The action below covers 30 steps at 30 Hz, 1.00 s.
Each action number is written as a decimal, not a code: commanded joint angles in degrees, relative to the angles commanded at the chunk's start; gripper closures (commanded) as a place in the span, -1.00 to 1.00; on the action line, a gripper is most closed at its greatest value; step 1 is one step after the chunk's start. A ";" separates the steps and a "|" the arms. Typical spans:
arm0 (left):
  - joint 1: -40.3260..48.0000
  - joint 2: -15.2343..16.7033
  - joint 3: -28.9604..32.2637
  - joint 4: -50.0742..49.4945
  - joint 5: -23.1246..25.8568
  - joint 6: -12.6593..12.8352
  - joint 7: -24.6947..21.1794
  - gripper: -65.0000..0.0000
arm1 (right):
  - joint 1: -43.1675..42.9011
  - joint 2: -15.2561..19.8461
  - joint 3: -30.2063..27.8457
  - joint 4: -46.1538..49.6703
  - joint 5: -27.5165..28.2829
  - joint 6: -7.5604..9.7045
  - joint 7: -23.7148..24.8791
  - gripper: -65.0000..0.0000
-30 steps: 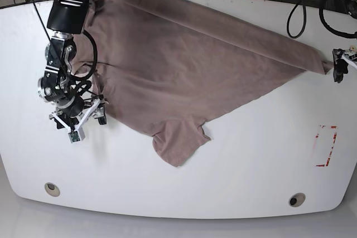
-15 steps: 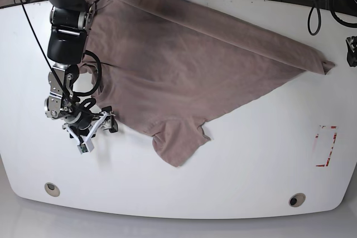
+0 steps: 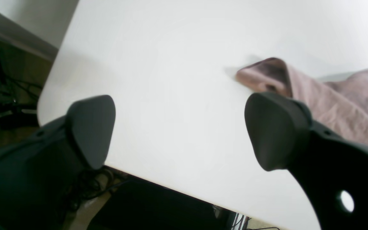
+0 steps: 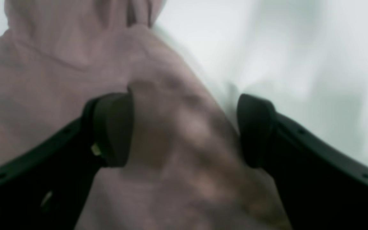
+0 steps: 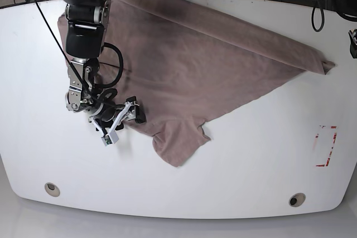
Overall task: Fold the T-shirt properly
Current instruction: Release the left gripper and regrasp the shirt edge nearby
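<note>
Right pincer [image 4: 184, 127] straddles blurred T-shirt [image 4: 75, 64] (contact unclear).

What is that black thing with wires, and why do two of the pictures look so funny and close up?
That black thing is a robot with two arms, and its job is folding the T-shirt, the big pink-brown cloth spread on the white table. One picture looks down from above. The other two come from little cameras on the robot's wrists, so you see its pinchers up close. The right gripper is open, with a fold of shirt edge sitting between its two black fingers; it isn't squeezing. The left gripper is open too and holds nothing. It sits by the table's edge, near the shirt's pointy corner.
</note>
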State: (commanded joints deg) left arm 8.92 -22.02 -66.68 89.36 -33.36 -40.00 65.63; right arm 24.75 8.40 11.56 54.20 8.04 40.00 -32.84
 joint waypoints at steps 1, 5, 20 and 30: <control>0.09 0.00 0.00 0.00 0.00 0.00 0.00 -0.97 | -0.18 -0.18 0.00 0.00 0.00 0.00 0.00 -0.48; 0.26 0.00 0.00 0.00 0.00 0.00 0.00 -0.97 | -0.35 -0.18 0.00 -0.18 -0.09 0.00 0.09 -0.48; -0.35 0.44 3.78 -0.53 -0.09 0.00 0.18 -0.97 | -0.62 0.09 -0.18 -0.18 -0.35 0.00 0.09 0.97; -5.80 6.07 6.33 -0.62 0.35 0.00 0.26 -0.97 | -0.70 0.18 -0.18 0.00 -0.35 0.00 0.09 0.95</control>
State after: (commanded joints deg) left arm 3.12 -15.96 -60.35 88.75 -33.01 -40.00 65.89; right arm 24.04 8.57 11.38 54.20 7.69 40.00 -32.75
